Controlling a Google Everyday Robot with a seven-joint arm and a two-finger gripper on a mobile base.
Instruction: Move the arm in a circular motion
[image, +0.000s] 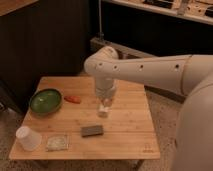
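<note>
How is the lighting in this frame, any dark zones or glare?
Camera view: warm, fairly even light on the light wooden table; the wall behind it is dark. The thick cream-white robot arm is brightly lit without harsh glare; its gripper hangs above the table's middle.

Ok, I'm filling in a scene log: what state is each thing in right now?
arm: reaching in from the right, bent down over the table.
tool: pointing down, just above the small white object.
green bowl: upright, looks empty.
white cup: standing, front left corner.
orange piece: lying beside the bowl.
dark block: lying flat.
clear packet: lying flat.
</note>
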